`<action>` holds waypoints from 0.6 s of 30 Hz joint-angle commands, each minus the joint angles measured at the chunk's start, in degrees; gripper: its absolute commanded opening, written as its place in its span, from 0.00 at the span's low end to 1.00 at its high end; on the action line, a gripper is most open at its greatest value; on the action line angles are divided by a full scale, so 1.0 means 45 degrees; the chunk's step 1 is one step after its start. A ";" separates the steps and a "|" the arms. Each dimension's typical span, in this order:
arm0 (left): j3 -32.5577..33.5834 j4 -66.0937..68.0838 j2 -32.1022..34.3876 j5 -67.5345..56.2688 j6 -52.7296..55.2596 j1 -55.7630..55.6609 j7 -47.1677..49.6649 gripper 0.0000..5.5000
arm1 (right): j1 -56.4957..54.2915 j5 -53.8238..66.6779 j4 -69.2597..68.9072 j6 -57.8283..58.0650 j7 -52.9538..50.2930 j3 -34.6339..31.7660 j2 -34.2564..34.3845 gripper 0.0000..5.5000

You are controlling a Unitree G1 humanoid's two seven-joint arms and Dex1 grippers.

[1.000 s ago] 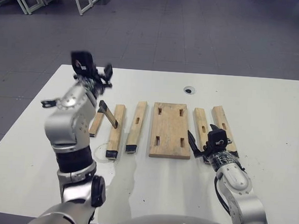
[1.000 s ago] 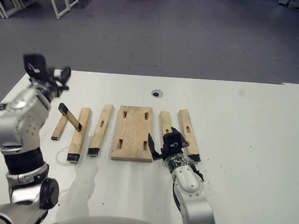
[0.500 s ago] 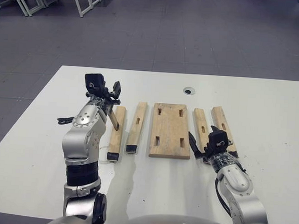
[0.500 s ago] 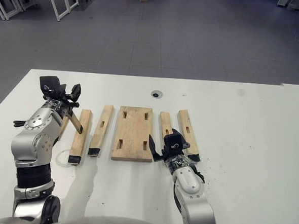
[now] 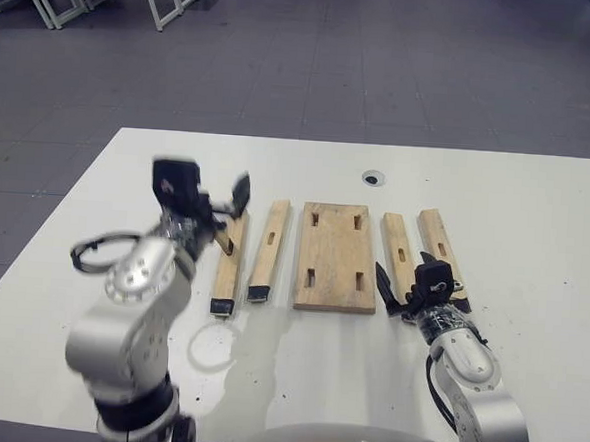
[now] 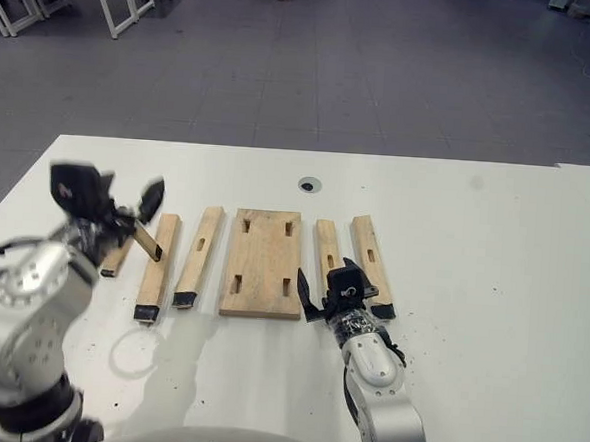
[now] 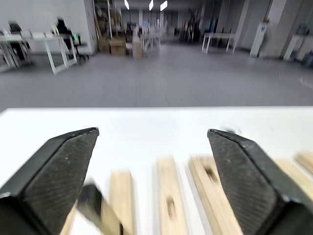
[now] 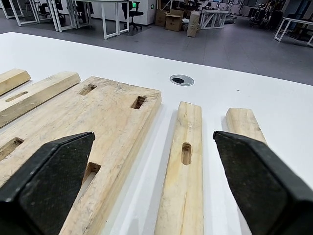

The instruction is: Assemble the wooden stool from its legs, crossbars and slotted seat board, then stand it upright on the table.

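Head view: the slotted seat board lies flat mid-worktop, with legs either side.

Left wrist view: the left gripper is wide open and empty, near a dark-tipped crossbar.

Right wrist view: the right gripper gapes empty over the nearest leg. The wood looks stiff and rough, probably best pinched across its narrow sides.

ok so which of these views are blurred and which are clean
Left wrist view: the wood pieces and table are motion-smeared and the room behind is soft. Left eye view: the left gripper is blurred, while the board and right gripper are crisp. Right wrist view: sharp, with the board's slots clear and no glare.
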 commanded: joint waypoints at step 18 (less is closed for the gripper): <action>-0.2153 0.4942 0.0234 0.2490 -0.3816 0.5201 -0.0565 0.84 | -0.0255 0.0044 -0.0257 0.0428 0.0407 -0.0375 -0.0344 0.81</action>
